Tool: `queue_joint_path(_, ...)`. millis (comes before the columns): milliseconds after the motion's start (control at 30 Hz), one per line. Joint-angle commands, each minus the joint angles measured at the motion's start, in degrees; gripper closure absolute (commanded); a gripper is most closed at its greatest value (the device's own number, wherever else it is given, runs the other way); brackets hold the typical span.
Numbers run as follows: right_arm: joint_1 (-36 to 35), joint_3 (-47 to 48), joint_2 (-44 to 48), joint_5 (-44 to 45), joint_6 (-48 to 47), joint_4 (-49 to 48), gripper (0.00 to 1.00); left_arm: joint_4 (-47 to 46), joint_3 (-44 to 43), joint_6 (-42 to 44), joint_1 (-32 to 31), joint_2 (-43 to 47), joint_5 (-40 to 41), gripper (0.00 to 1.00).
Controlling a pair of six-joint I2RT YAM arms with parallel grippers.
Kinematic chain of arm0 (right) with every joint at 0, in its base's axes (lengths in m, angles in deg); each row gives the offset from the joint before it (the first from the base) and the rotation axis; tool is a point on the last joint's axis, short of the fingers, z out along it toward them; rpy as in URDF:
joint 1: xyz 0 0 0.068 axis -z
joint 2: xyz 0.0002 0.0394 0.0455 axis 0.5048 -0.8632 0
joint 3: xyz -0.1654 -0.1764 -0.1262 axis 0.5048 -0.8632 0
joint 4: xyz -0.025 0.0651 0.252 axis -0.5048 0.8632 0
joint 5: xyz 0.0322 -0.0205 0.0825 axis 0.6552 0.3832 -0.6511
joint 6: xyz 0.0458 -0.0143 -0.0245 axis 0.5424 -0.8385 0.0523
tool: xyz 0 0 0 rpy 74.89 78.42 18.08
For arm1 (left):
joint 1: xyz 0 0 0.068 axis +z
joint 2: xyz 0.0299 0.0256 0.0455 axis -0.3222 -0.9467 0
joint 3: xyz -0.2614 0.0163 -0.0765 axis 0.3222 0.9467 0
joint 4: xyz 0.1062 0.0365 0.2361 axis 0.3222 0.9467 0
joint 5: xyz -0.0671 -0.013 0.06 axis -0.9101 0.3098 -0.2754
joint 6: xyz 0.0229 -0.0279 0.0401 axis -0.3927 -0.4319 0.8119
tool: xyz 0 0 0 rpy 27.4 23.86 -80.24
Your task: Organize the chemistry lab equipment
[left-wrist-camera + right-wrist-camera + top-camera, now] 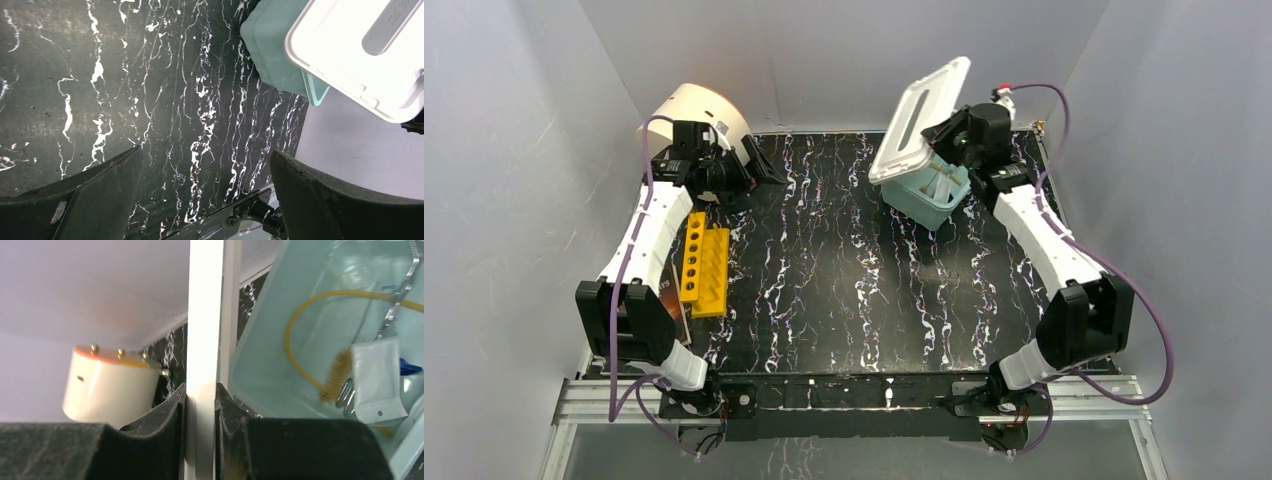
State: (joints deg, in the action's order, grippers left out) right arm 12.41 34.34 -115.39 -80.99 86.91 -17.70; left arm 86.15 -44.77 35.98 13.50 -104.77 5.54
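Note:
The lab equipment lies inside the teal bin: tan rubber tubing, a white packet, thin metal tongs, a blue cap, a small brush and clear glass. My right gripper is shut on the edge of the bin's white lid. In the top view it holds the lid tilted up over the bin at the back right. My left gripper is open and empty at the back left; its wrist view shows bare table between the jaws.
A yellow tube rack lies at the left, with a dark book beside it under my left arm. A white cylindrical device stands at the back left corner. Grey walls enclose the black marbled table.

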Motion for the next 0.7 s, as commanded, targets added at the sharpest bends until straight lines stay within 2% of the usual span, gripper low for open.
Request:
queue_joint_path(0, 2.6, -4.0, 5.8, 6.6, 9.6, -5.0, 0.93, -1.0, -2.9, 0.4, -1.6, -2.6, -3.9, 0.04)
queue_joint_path(300, 3.7, -9.1, 8.5, 8.1, 13.3, -10.4, 0.9, -1.8, -9.1, 0.6, -5.3, -9.8, -4.0, 0.04)
queue_joint_path(567, 7.5, -12.9, 10.3, 0.4, 12.8, -15.6, 0.9, -3.5, -13.8, 0.3, -7.6, -15.4, -4.7, 0.04)
queue_joint_path(667, 8.1, -17.3, 11.6, -1.9, 13.7, -22.4, 0.9, -3.9, -15.1, 0.2, -8.4, -17.0, -4.8, 0.04)
